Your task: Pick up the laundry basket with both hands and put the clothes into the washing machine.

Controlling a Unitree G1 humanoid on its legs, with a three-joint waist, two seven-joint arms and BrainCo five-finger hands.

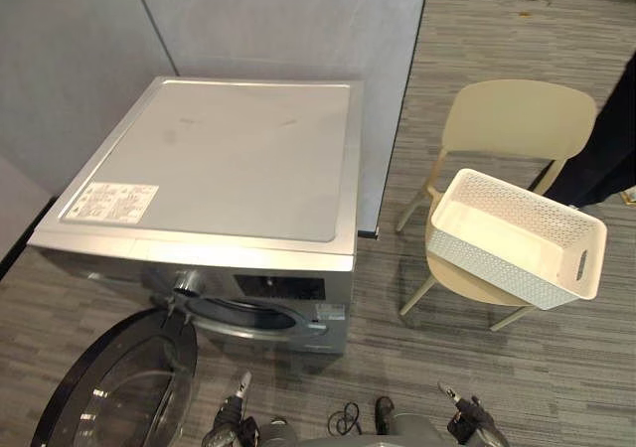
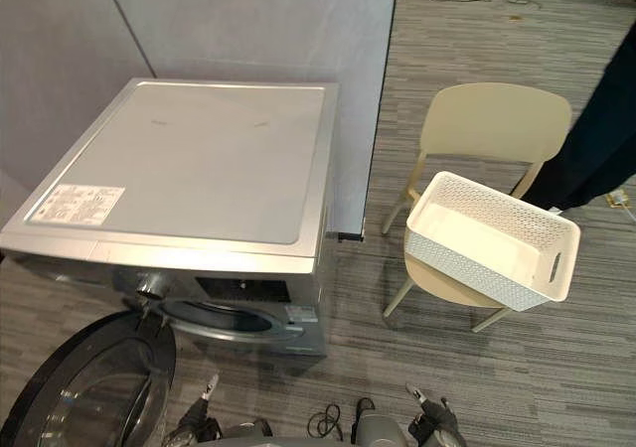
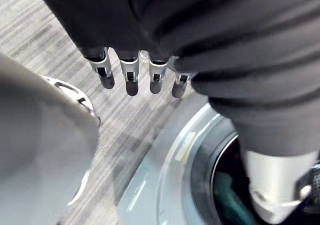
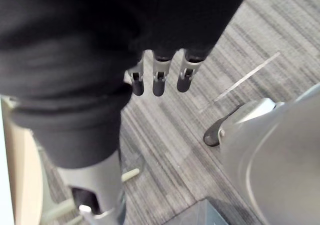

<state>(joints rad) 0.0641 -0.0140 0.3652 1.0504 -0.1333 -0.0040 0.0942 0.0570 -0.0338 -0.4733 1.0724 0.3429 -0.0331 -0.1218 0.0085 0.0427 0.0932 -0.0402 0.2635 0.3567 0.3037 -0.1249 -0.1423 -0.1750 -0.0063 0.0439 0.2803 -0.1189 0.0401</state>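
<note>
The basket [image 1: 492, 265] sits on the seat of a beige chair [image 1: 517, 119], turned at an angle to it, with one corner jutting past the seat on the right. It is white with perforated walls and a slot handle in the end wall, and its white bottom shows bare. The chair stands just right of the washer [image 1: 219, 159], a silver front-loader backed against grey panels [image 1: 278, 20]. The washer's door [image 1: 119, 387] is swung wide open to the left, its glass facing up.

Both hands show low in the eye views, near the robot and well apart from the basket. The left hand [image 1: 229, 427] is in front of the washer, just right of the open door. The right hand [image 1: 465, 419] is below the chair, over the striped grey floor [image 1: 556, 387].

The wrist views show what the eye views do not. The left hand's fingers [image 3: 131, 77] hang straight and relaxed over the floor, its thumb [image 3: 270, 190] is apart from them, and it holds nothing. Past them lies the washer's round opening [image 3: 190, 150], with something dark teal [image 3: 235, 205] inside that I cannot identify. The right hand's fingers [image 4: 159, 80] are likewise straight, its thumb [image 4: 95, 190] is apart, and it grasps nothing; a pale chair leg [image 4: 130, 174] shows beyond.

A person's dark clothing [image 1: 611, 139] shows at the right edge, behind the chair.
</note>
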